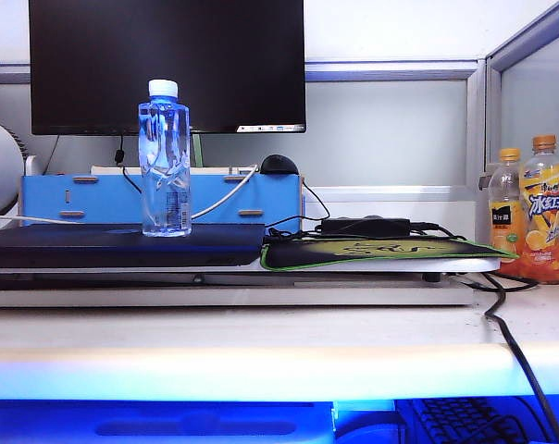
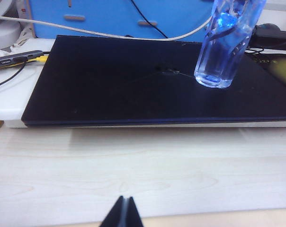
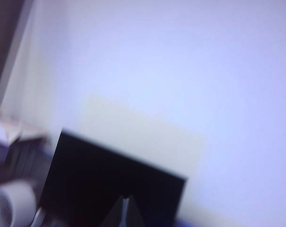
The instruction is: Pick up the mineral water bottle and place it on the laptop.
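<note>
The mineral water bottle (image 1: 165, 162), clear with a white cap and bluish tint, stands upright on the closed dark laptop (image 1: 94, 246) at the left of the exterior view. In the left wrist view the bottle (image 2: 223, 45) rests on the far right part of the laptop lid (image 2: 133, 85). My left gripper (image 2: 125, 198) is shut and empty, hovering over the pale table in front of the laptop. My right gripper (image 3: 126, 198) is shut with nothing in it, raised and pointing toward the black monitor (image 3: 110, 184) and the wall. Neither gripper shows in the exterior view.
A big black monitor (image 1: 168, 60) stands behind a blue stand (image 1: 104, 199). A green-edged mouse pad (image 1: 381, 252) with a black adapter (image 1: 365, 225) lies right of the laptop. Two orange drink bottles (image 1: 539, 208) stand at far right. Cables (image 1: 515, 351) trail across the table front.
</note>
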You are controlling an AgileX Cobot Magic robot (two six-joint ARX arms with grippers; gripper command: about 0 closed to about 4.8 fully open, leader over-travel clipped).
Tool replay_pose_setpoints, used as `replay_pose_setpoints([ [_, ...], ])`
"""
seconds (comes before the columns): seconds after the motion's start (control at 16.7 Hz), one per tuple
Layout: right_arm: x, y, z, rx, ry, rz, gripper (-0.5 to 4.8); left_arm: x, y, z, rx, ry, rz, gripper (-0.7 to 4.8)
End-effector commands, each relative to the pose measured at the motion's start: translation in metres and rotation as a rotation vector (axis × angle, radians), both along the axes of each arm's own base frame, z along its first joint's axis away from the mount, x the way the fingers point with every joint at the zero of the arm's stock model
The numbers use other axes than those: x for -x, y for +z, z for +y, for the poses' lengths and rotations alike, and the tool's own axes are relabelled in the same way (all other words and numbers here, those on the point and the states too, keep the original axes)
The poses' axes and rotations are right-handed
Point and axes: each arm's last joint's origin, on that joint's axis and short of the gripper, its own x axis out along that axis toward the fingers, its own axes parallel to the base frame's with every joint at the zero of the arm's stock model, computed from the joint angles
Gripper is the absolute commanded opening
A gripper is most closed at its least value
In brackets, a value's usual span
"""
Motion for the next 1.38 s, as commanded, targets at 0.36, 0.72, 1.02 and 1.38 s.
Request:
replay_pose_setpoints([
  [0.36, 0.11, -0.032, -0.095, 0.082, -0.347, 0.124, -0.05, 0.0, 0.0, 0.0, -0.001, -0.006, 0.004, -0.02],
  [0.72, 0.091, -0.087, -0.084, 0.261, -0.415, 0.396, -0.05, 0.0, 0.0, 0.0, 0.0, -0.007, 0.004, -0.02],
  [1.02, 0.031, -0.198, -0.041, 0.048, -0.422, 0.151, 0.01, 0.0, 0.0, 0.0, 0.0, -0.007, 0.004, -0.02],
  [1.38, 0.011, -0.349, -0.05, 0.018, -0.381, 0.316, 0.04, 0.0, 0.0, 0.0, 0.0, -0.006, 0.004, -0.02],
])
